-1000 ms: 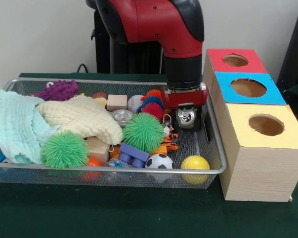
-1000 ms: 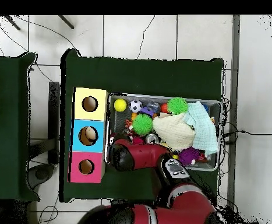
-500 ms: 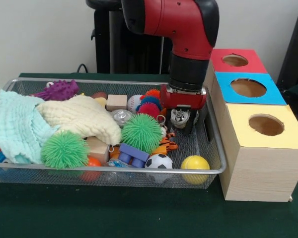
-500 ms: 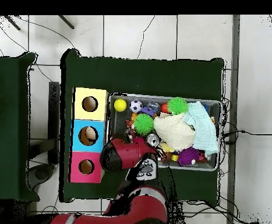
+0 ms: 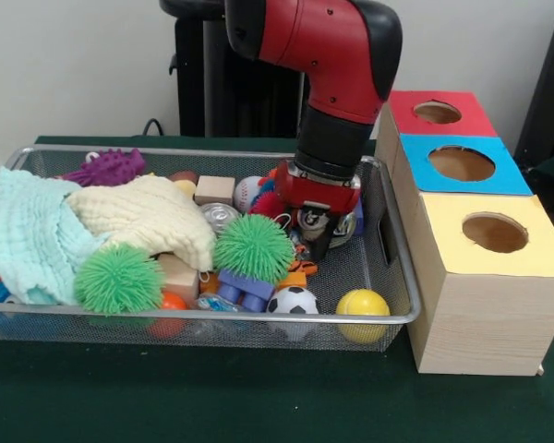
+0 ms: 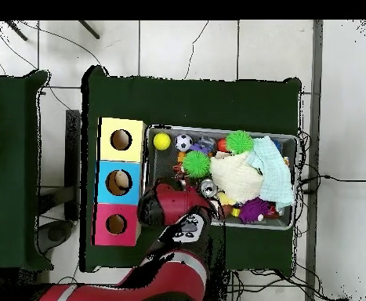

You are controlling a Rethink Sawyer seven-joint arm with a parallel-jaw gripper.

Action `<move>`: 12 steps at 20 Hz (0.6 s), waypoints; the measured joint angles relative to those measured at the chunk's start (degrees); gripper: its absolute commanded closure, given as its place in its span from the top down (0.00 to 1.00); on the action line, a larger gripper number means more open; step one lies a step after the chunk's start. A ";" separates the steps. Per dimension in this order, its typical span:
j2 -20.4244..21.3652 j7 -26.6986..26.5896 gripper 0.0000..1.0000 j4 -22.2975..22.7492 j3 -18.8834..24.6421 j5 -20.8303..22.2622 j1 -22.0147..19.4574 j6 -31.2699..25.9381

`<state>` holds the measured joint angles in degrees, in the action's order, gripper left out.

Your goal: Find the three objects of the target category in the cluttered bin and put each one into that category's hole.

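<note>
Our gripper [image 5: 316, 224] hangs tilted over the bin [image 5: 388, 242] near its box-side [image 5: 485, 277] wall; it is open, but we cannot tell how far.

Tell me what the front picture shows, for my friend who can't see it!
A red robot arm reaches its gripper down into a wire bin crowded with toys, balls and cloths. Beside the bin stands a wooden box with red, blue and yellow tops, each with a round hole.

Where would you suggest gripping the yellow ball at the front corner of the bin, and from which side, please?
Grip the yellow ball across its middle, coming straight down. It is round, so any pair of opposite sides should serve, but the wire bin rim hems it in at the corner and the soccer ball sits close alongside, so close the fingers along the clearest line.
</note>
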<state>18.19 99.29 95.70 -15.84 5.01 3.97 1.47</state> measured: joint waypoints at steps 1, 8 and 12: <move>-0.15 0.00 1.00 -0.08 -0.18 -0.21 -0.01 0.01; -1.03 0.00 1.00 -0.55 -1.02 -1.68 -0.10 -0.22; -1.03 0.00 1.00 -0.75 -1.02 -2.61 -0.12 -1.20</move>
<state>17.16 99.29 94.95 -16.85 2.40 3.85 0.27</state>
